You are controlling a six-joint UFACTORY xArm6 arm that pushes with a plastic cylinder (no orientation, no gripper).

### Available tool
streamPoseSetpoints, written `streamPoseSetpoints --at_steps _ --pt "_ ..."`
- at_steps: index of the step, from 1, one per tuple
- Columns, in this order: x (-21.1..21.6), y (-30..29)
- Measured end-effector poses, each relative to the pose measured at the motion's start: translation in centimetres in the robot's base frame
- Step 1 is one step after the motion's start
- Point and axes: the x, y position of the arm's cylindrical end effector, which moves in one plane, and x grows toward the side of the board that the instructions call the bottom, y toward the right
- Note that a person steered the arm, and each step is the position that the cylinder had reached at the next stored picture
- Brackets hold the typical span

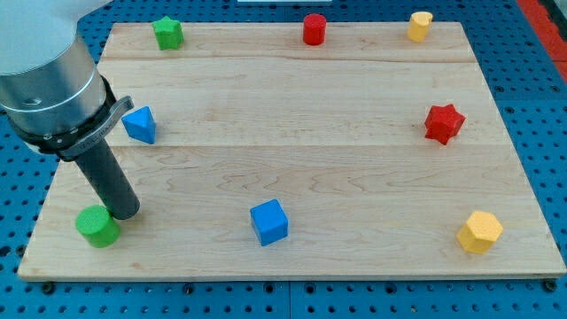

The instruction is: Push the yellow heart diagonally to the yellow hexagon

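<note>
Resting my tip (pixel 125 213) near the bench's (pixel 292 168) bottom-left corner, I have it touching or just beside the green cylinder (pixel 97 226), on that block's upper right side. I carry no pincer at all, only this straight dark rod, so nothing is clenched or grasped.

The yellow heart (pixel 420 25) sits at the bench's top-right corner, close to the top edge and well apart from my tip, which is at the opposite corner. The yellow hexagon (pixel 479 232) lies near the bottom-right corner, just inside the right edge. The heart and the hexagon are well apart, one high and one low along the right side.

Between them, near the right edge at mid height, sits the red star (pixel 444 123). The red cylinder (pixel 314 28) stands at the top edge, about midway along it. The green star (pixel 167 33) is near the top-left corner. The blue triangular block (pixel 140 125) lies close to the left edge, just right of my rod's housing. The blue cube (pixel 269 221) rests near the bottom edge, roughly at its middle.
</note>
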Motion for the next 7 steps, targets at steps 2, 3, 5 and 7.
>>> streamPoseSetpoints --at_steps 2,3,5,7 --pt "0.0 0.0" --pt "-5.3 3.7" --pt "-16.2 19.8" --pt "-24.2 31.9"
